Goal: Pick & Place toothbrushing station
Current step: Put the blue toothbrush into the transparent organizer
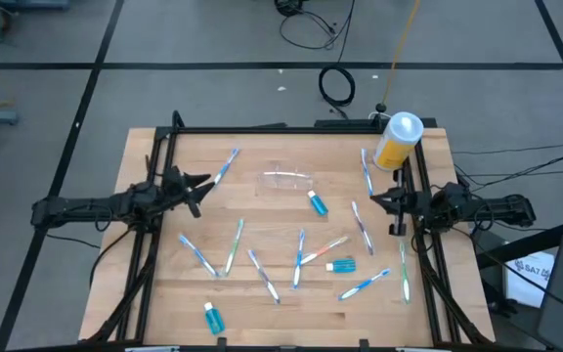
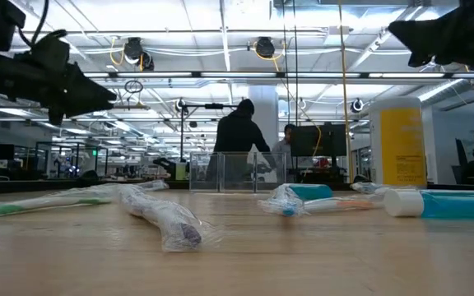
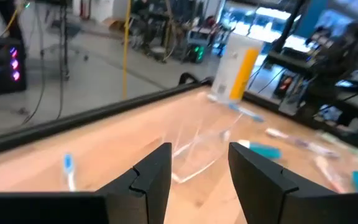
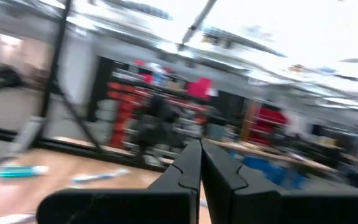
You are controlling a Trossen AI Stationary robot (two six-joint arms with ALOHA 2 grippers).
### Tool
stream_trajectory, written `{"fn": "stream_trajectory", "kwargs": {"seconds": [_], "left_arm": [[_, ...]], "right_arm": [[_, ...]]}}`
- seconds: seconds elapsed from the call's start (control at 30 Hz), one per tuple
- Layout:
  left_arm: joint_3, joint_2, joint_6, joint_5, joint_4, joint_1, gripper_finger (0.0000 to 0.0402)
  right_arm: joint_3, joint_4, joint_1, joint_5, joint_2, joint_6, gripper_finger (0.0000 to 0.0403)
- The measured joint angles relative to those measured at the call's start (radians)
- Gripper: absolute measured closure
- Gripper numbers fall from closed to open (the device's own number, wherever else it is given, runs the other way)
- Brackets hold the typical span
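Observation:
The clear plastic container sits on the wooden table, at the far middle; it also shows in the left wrist view [image 3: 197, 152]. Several thin toothbrushes lie scattered flat, among them one at the far left [image 1: 225, 168] and one near the middle [image 1: 299, 258]. Three teal toothpaste tubes lie flat: one by the container [image 1: 318, 203], one at the near right [image 1: 341, 265], one at the near left [image 1: 212, 317]. My left gripper [image 1: 201, 194] is open and empty, left of the container and pointing at it [image 3: 199, 168]. My right gripper [image 1: 379, 198] is shut and empty at the table's right [image 4: 201, 162].
A yellow bottle with a white cap [image 1: 399, 140] stands at the far right corner. A dark metal frame [image 1: 262, 128] runs along the table's far edge and both sides. People stand in the room beyond the table [image 2: 239, 140].

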Motion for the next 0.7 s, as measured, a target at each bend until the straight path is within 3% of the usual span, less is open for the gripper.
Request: {"fn": "stream_trajectory", "kwargs": {"seconds": [0.2,0.5,0.7], "left_arm": [[0.061,0.201,-0.053,0.055,-0.024,0.094,0.0236],[0.277,0.512,0.015,0.177,-0.138,0.289,0.0236],[0.428,0.733,0.002,0.241,-0.212,0.416,0.0236]], "right_arm": [[0.0,0.058,0.0,0.103,0.028,-0.047,0.0401],[0.0,0.119,0.0,0.111,0.053,-0.234,0.0401],[0.0,0.16,0.0,0.112,0.061,-0.27,0.0401]]}}
